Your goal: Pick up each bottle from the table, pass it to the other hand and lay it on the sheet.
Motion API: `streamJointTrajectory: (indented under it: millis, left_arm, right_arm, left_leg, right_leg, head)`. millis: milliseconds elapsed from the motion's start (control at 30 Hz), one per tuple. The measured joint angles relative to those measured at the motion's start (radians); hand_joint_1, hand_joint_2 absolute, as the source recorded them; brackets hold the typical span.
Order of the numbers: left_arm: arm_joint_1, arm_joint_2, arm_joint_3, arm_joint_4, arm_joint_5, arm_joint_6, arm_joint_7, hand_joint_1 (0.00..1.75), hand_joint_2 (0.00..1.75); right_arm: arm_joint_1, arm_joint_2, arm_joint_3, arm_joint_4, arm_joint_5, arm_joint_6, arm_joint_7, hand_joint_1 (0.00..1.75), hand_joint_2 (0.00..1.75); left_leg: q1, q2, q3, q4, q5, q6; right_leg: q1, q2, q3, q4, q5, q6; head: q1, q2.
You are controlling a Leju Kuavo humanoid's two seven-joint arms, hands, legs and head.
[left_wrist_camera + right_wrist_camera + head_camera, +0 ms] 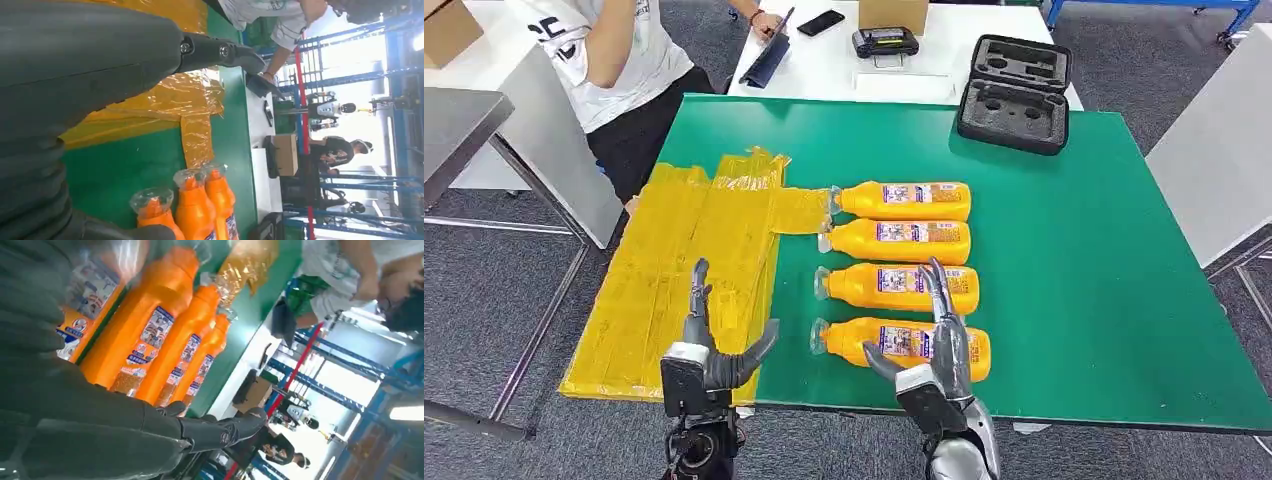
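Several orange bottles lie side by side on the green table (1104, 250), caps toward the yellow sheet (694, 260) on the table's left part. The nearest bottle (889, 343) sits close to the front edge, the farthest bottle (904, 200) at the sheet's corner. My right hand (936, 345) hovers over the nearest bottle with its fingers spread and holds nothing. My left hand (712, 345) is over the near end of the sheet, fingers apart and empty. The right wrist view shows the bottles (145, 325) just beyond my right hand (110, 430). The left wrist view shows bottle caps (192, 200) and the sheet (165, 100).
An open black foam case (1014, 92) lies at the table's far edge. A person (614, 60) sits at the back left by a white table (844, 60) with a tablet, a phone and a small device. Grey tables stand on both sides.
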Motion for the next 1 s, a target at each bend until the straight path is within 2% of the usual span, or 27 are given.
streamJointTrajectory:
  millis: [167,333,600,833,1000]
  left_arm:
    - [-0.006,-0.008,0.007,0.000,0.004,-0.012,-0.002,0.00,1.75]
    - [-0.002,-0.008,0.016,-0.007,0.013,-0.014,-0.002,0.00,1.75]
    - [0.005,-0.010,0.031,-0.036,0.016,-0.005,0.002,0.00,1.75]
    - [0.014,-0.010,0.034,-0.055,0.012,-0.007,0.005,0.00,1.75]
    - [0.017,-0.010,0.037,-0.061,-0.008,-0.006,0.004,0.00,1.75]
  right_arm:
    - [-0.025,-0.052,0.014,-0.007,0.132,0.091,0.150,0.00,1.75]
    - [-0.061,-0.098,0.029,-0.005,0.181,0.200,0.241,0.00,1.75]
    - [-0.138,-0.134,0.066,0.036,0.184,0.316,0.313,0.00,1.75]
    - [-0.162,-0.172,0.105,0.055,0.204,0.332,0.337,0.00,1.75]
    - [-0.167,-0.208,0.137,0.054,0.265,0.331,0.392,0.00,1.75]
  left_leg:
    - [0.000,0.000,0.000,0.000,0.000,0.000]
    - [0.000,0.000,0.000,0.000,0.000,0.000]
    - [0.000,0.000,0.000,0.000,0.000,0.000]
    - [0.000,0.000,-0.001,0.000,0.000,0.000]
    - [0.000,-0.001,-0.001,0.000,0.000,0.000]
  right_leg:
    - [0.000,0.000,0.000,0.000,0.000,0.000]
    - [0.000,0.000,0.000,0.000,0.000,0.000]
    - [0.000,0.000,0.000,0.000,0.000,0.000]
    - [0.000,0.000,0.000,0.000,0.000,0.000]
    - [0.000,0.000,0.000,0.000,0.000,0.000]
  head:
    - [0.000,0.000]
    - [0.000,0.000]
    - [0.000,0.000]
    - [0.000,0.000]
    - [0.000,0.000]
